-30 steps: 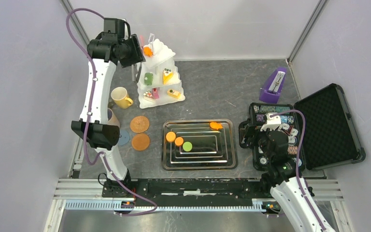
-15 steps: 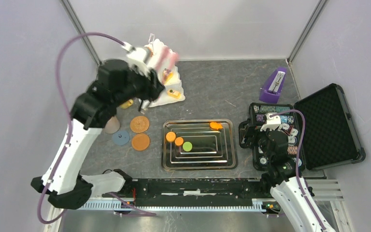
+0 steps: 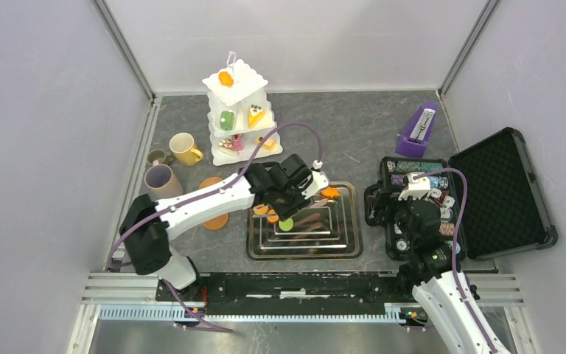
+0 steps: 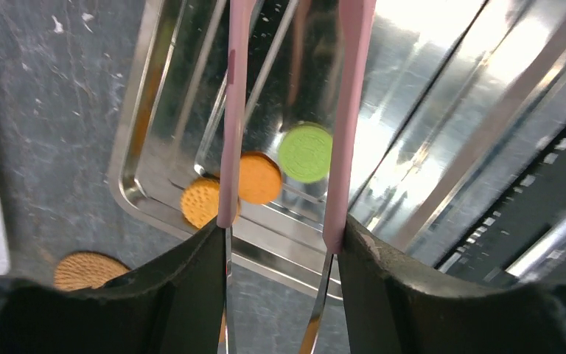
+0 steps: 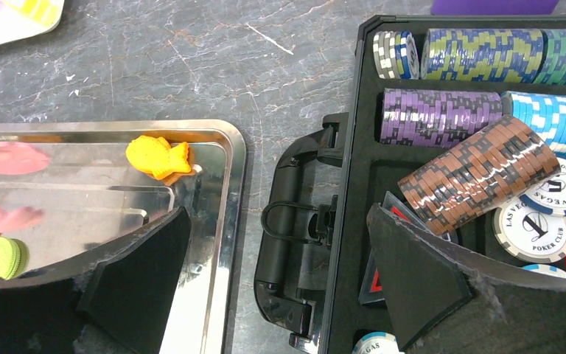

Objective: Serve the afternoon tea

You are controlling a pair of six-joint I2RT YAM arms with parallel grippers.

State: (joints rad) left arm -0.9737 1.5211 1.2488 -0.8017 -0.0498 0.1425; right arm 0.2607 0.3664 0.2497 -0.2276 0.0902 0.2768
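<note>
My left gripper is shut on pink-tipped metal tongs. The tong tips hang open over the steel tray, above an orange biscuit and a green biscuit. A second orange biscuit lies beside them. An orange fish-shaped cake lies in the tray's far right corner. The white three-tier stand with toy cakes stands at the back. The yellow mug, beige-lilac mug and small green mug stand to its left. My right gripper is open and empty.
The open black case with poker chips lies at the right; its handle is under my right gripper. The purple metronome stands at the back right. A brown round disc lies left of the tray.
My left arm has swung from the stand at the back left down to the tray, with the tongs in its grip. The right arm has not moved.
</note>
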